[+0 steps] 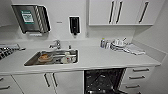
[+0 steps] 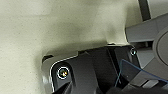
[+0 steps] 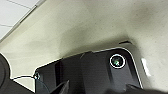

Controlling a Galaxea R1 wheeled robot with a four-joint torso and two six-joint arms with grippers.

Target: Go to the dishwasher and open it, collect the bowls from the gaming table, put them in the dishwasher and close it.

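Observation:
The dishwasher (image 1: 103,79) stands open under the white counter (image 1: 100,58), right of the middle in the head view, and its dark interior with racks shows. The gaming table and the bowls on it are out of view. The left wrist view looks past the robot's dark plate (image 2: 85,72) onto a pale speckled floor (image 2: 37,30). The right wrist view shows the same kind of plate (image 3: 100,72) over that pale floor (image 3: 87,27). I cannot make out the fingers of either gripper.
A steel sink (image 1: 32,60) with a tap (image 1: 56,45) holds dishes (image 1: 45,57). Cups, a dish pile (image 1: 117,44) and a cloth (image 1: 136,50) lie on the counter's right. White drawers (image 1: 138,77) flank the dishwasher, with cabinet doors (image 1: 50,81) on its left. Wall cabinets (image 1: 120,12) hang above.

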